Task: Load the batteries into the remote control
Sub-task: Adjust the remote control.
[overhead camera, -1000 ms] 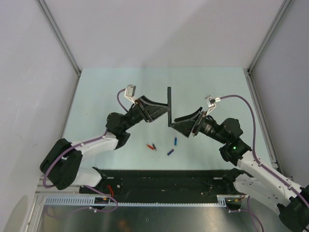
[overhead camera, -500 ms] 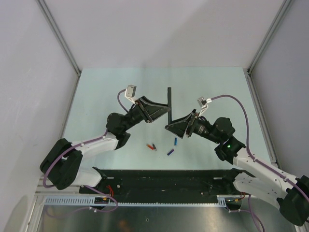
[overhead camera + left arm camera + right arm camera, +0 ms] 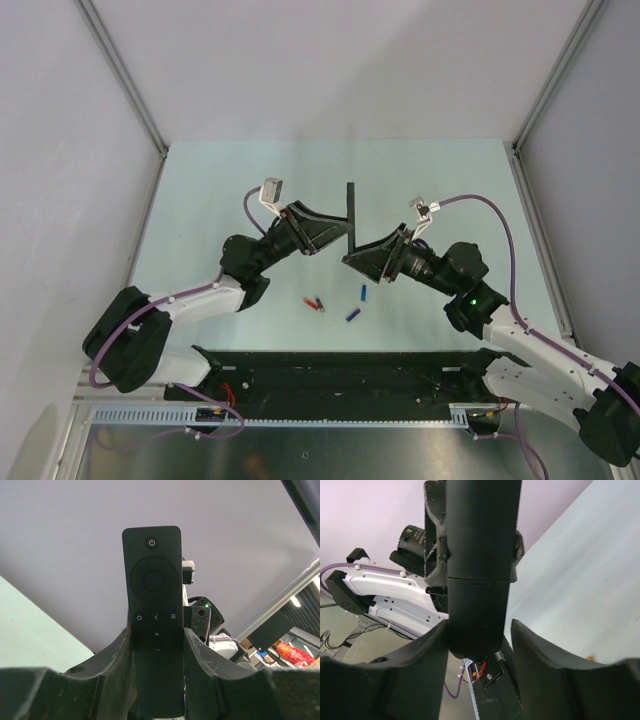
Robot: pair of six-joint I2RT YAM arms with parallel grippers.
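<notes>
**Remote held at a slant.** The remote control (image 3: 351, 215) is held at a slant above the pale green worktop (image 3: 220, 190). The left pincer (image 3: 158, 632) pinches it across its width, with the button face toward that arm's camera and the power key (image 3: 151, 543) uppermost. The right pincer (image 3: 480, 627) faces the remote's plain back, jaws spread around its lower end. One finger (image 3: 427, 655) lies against the remote's edge, and a sliver of worktop shows between the remote and the other. On the near side of the remote, toward the arm bases, the batteries lie loose on the worktop. A red one (image 3: 313, 302) lies left of the remote and two blue ones (image 3: 363, 293) (image 3: 352, 315) almost straight beneath it.
</notes>
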